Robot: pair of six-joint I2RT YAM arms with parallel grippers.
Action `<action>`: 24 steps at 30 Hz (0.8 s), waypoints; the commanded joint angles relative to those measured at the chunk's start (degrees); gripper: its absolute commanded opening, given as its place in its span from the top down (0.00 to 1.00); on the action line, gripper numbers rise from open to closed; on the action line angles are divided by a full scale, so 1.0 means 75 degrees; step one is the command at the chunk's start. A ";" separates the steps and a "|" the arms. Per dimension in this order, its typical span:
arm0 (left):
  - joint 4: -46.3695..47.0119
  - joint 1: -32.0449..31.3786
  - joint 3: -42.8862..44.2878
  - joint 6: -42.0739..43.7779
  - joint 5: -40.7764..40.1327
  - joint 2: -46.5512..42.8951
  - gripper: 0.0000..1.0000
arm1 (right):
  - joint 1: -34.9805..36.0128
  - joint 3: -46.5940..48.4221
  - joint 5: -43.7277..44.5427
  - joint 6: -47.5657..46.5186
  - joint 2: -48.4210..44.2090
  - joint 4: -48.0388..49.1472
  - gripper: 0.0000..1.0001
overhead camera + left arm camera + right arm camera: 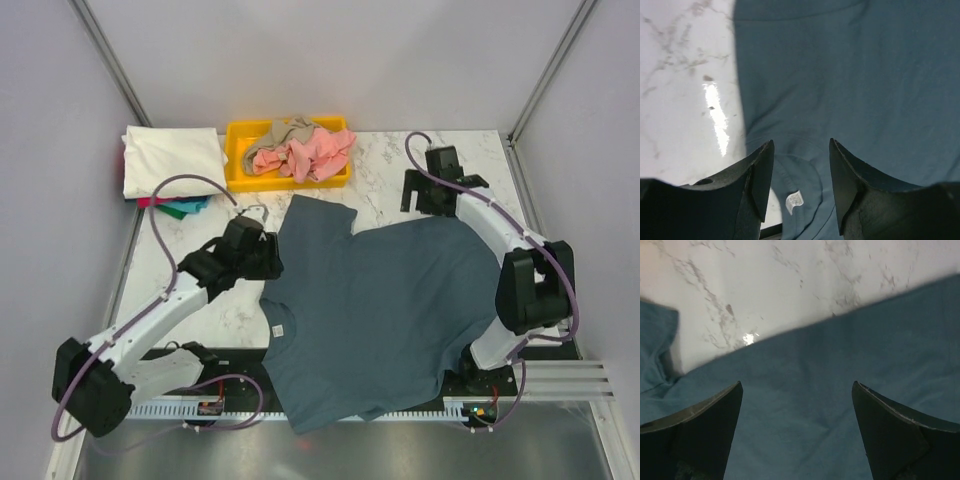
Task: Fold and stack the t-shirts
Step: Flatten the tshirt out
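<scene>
Left claw (801, 145) hangs half open over the left edge of the large dark slate-blue cotton t-shirt (370, 310), gripping nothing, with a small white label (794, 201) below its fingers. Right claw (797, 386) gapes wide and empty above the shirt's far right edge. That shirt lies spread mid white marble tabletop (390, 170), draping over the near edge. Far left, a folded cream-white t-shirt (170, 158) sits on a teal t-shirt (190, 207). A crumpled salmon-pink t-shirt (315, 155) and a tan t-shirt (290, 128) lie in the yellow plastic bin (236, 160).
</scene>
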 commanded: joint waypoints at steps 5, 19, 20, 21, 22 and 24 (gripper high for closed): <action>0.2086 -0.0399 0.0573 -0.0788 0.0864 0.2934 0.46 | -0.1116 -0.2242 -0.0607 0.1279 -0.0126 0.0576 0.02; 0.1350 0.0912 0.4109 0.0089 0.0444 0.7155 0.48 | -0.1574 -0.0101 -0.1886 0.1630 0.2744 0.0694 0.02; 0.1245 0.1017 0.4428 0.0194 0.0326 0.7318 0.48 | -0.1586 0.0099 -0.1933 0.1643 0.2886 0.0671 0.02; 0.1035 0.1204 0.4791 0.0323 0.0000 0.7633 0.48 | -0.1586 0.0508 -0.1991 0.1701 0.3003 0.0613 0.02; 0.0824 0.1276 0.5595 0.0638 -0.0189 0.7845 0.48 | -0.1574 0.0697 -0.2050 0.1701 0.3237 0.0554 0.02; 0.0309 0.1463 0.6478 0.0886 -0.0587 0.8360 0.48 | -0.1586 0.1200 -0.2225 0.1748 0.3426 0.0530 0.02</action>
